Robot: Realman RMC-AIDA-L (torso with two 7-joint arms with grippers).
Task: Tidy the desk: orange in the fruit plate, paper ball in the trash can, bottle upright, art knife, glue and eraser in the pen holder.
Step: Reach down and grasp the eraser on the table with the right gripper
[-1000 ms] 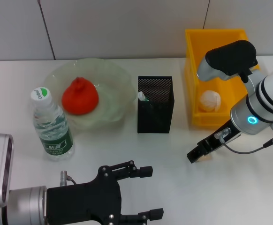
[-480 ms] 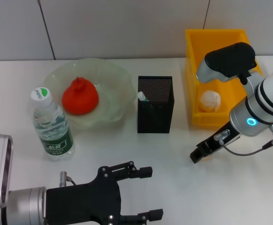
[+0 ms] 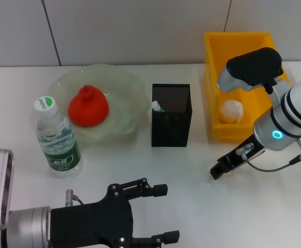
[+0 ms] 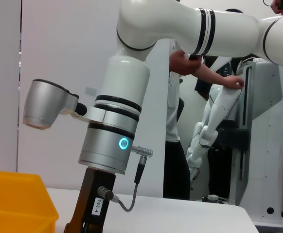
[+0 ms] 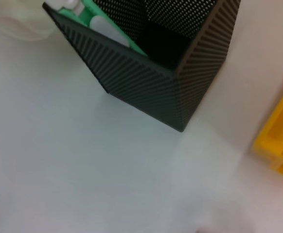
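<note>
Two pincers: left pincer [image 3: 158, 213] spread, holds nothing; right pincer [image 3: 219, 171] state unclear.

Orange [image 3: 88, 107] in plate [image 3: 124, 88]; bottle [image 3: 58, 138] left-front; pen holder [image 3: 171, 115] right; paper ball [image 3: 231, 111] in bin [image 3: 212, 77].

A white table [image 3: 192, 206] spreads across the head view, with a pale grey panelled wall [image 3: 140, 31] rising behind its far edge. In the left wrist view a person [image 4: 180, 121] in dark trousers stands beyond the table, one arm reaching toward a second white robot [image 4: 224, 126] on a pedestal beside them.
</note>
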